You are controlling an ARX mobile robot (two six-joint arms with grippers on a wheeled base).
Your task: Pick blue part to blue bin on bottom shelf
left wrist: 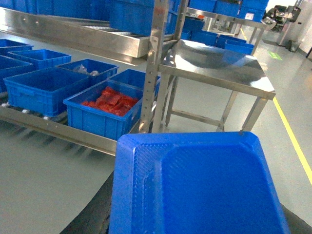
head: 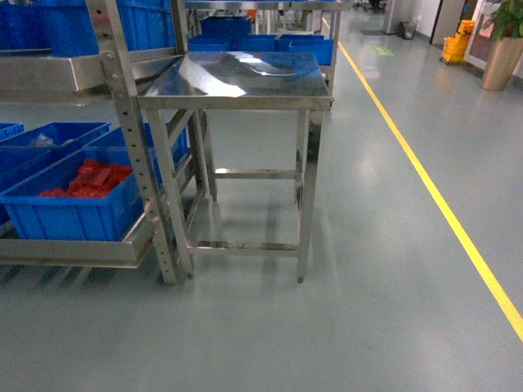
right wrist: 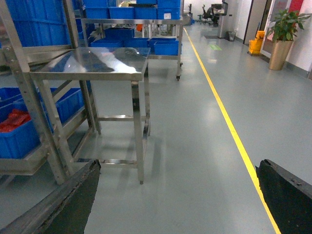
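The blue part (left wrist: 195, 180) fills the lower half of the left wrist view, a blue block with a raised rim. My left gripper (left wrist: 197, 225) is shut on it; one dark finger (left wrist: 95, 217) shows at its left side. The blue bin (left wrist: 41, 87), bare inside, sits on the bottom shelf (left wrist: 58, 127) to the left, well ahead of the part. My right gripper (right wrist: 178, 200) stands open over bare floor with nothing between its fingers (right wrist: 63, 204). Neither gripper shows in the head view.
A tote of red packets (left wrist: 111, 103) (head: 86, 192) stands right of the blue bin, and one with clear bags (left wrist: 87, 68) behind. A rack upright (head: 135, 147) and a steel table (head: 237, 82) stand on the right. A yellow line (head: 441, 204) crosses the grey floor.
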